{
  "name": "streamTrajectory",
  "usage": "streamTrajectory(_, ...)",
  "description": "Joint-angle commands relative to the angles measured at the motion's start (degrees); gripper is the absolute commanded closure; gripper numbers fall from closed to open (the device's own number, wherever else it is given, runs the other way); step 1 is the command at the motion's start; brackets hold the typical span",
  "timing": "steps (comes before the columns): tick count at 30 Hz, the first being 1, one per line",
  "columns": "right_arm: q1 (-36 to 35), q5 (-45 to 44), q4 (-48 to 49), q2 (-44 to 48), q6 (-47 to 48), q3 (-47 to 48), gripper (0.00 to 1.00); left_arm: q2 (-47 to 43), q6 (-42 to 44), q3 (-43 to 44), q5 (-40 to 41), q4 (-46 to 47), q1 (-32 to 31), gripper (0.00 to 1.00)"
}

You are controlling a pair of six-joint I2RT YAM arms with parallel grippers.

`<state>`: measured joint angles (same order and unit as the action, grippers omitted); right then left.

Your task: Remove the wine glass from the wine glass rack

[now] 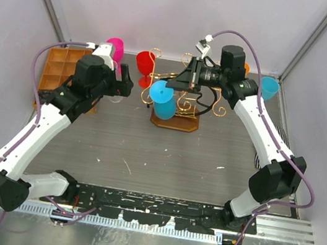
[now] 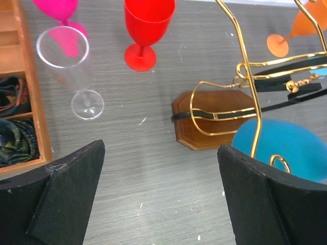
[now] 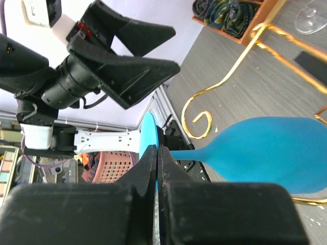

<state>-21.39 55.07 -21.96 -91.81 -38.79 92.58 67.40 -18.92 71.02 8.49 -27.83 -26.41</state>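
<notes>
Drawing the glass out of the rack is the step in hand. The right jaws are pressed together on the blue wine glass (image 3: pixel 265 153), seemingly at the stem beside its foot, though they hide the contact. The bowl lies ahead of the jaws, hung in the wine glass rack (image 1: pixel 179 124). For this, I judge, the stem must slide clear of the gold wire. The left jaws stand wide apart, empty, above the counter (image 2: pixel 153 153).
</notes>
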Motion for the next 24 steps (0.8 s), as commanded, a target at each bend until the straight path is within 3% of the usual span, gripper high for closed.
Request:
streamTrajectory(1, -2.8, 0.8, -4.9, 3.1, 5.6, 5.8, 0.99, -1.8, -0.5, 0.3, 4.1, -1.6, 1.4, 0.02)
streamTrajectory(6, -7.5, -7.1, -16.5, 5.0, 15.3, 8.0, 0.99, -3.0, -1.7, 0.3, 4.8, -2.7, 3.6, 0.02)
streamTrajectory(10, -15.6, -20.8, -22.2, 8.4, 22.2, 6.3, 0.99, -3.7, -2.2, 0.6, 4.4, -3.6, 6.3, 0.02)
streamTrajectory(17, -32.0, -49.0, -23.6, 7.9, 29.4, 3.1, 0.99, -2.1, -4.9, 5.0, -1.0, -9.8, 15.0, 0.02)
streamTrajectory(24, -40.2, -77.7, -17.9, 0.7, 35.2, -0.8, 0.99, -3.7, -5.3, 5.3, -1.2, -11.6, 20.5, 0.02)
